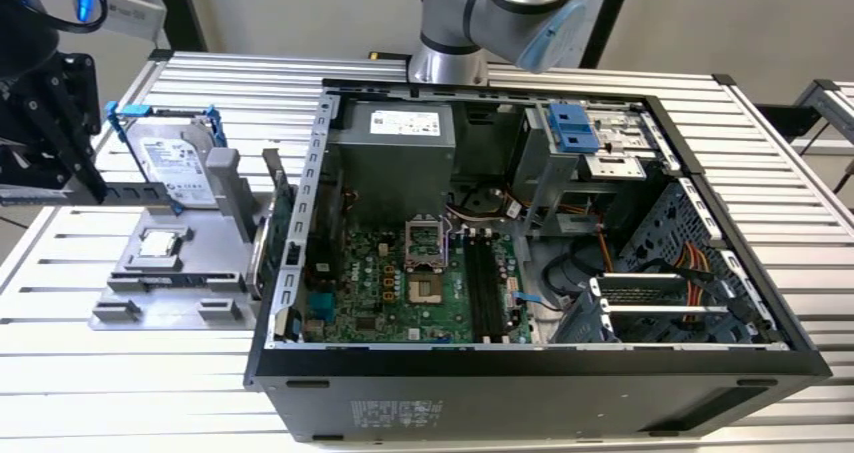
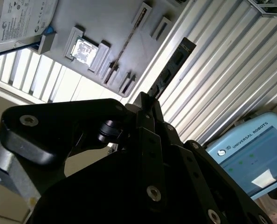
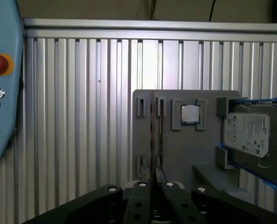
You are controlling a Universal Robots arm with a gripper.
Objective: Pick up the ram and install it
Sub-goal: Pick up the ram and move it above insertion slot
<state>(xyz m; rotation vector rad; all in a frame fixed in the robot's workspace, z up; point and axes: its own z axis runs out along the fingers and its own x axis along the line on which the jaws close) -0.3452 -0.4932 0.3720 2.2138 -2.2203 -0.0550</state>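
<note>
Ram (image 2: 172,69) held in the gripper (image 2: 147,101), jaws closed narrow on its flat faces near the middle. Most of the stick projects free beyond them, over the slatted desk (image 2: 222,70) and just beside the grey holder tray (image 2: 106,18). Judgement: this middle grip leaves the long edge clear for seating. In the exterior view the open computer case (image 1: 534,363) sits centre frame, well apart from the gripper at far left.

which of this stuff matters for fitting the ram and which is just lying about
For the job: ram, held in the gripper; motherboard in the open computer case.
Lying about: hard drive, processor chip, grey holder, teach pendant.
</note>
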